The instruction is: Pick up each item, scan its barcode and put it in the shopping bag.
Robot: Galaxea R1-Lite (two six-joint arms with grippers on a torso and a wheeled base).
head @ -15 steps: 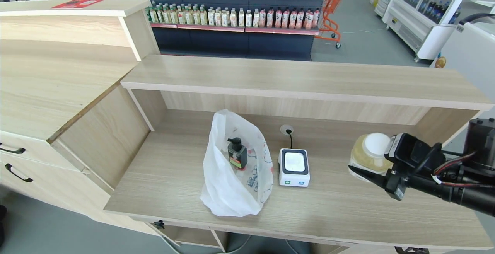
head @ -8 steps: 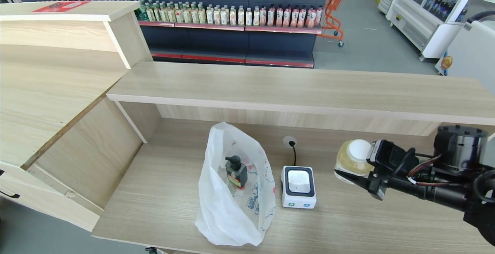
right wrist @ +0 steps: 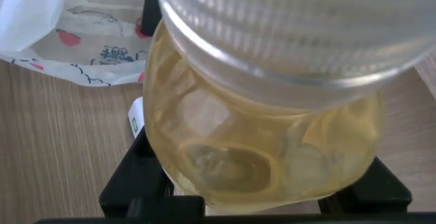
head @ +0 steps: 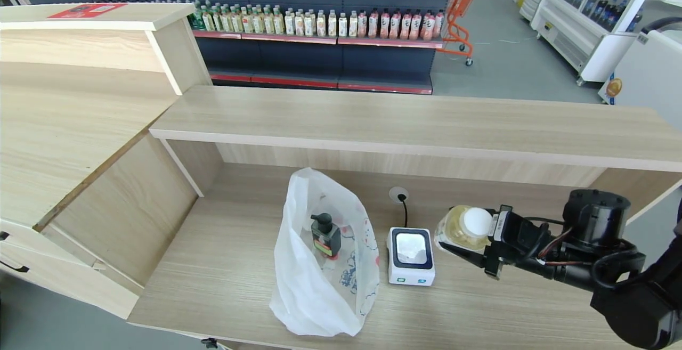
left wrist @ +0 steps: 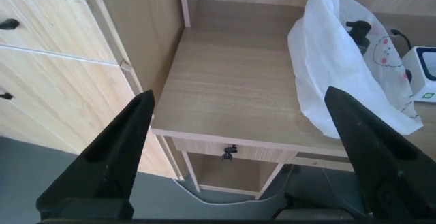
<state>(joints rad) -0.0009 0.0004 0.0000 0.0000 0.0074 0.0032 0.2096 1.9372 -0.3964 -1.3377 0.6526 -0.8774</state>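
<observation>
My right claw (head: 452,242) is clamped around the body of the jar (head: 454,226), just under its white lid (head: 476,221). It holds the jar just beside the scanner (head: 411,255), right of the bag (head: 319,291). My left claw (left wrist: 240,100) hangs wide open and empty off the near edge of the counter (head: 240,265). The jar looks full, so I judge it heavy, rigid, smooth-walled and probably breakable. A firm grip on the body suits it, not the lid.

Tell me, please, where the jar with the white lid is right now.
In the head view, the jar is on the robot's right, held in the right gripper just beside the white scanner, with the shopping bag further left.
</observation>
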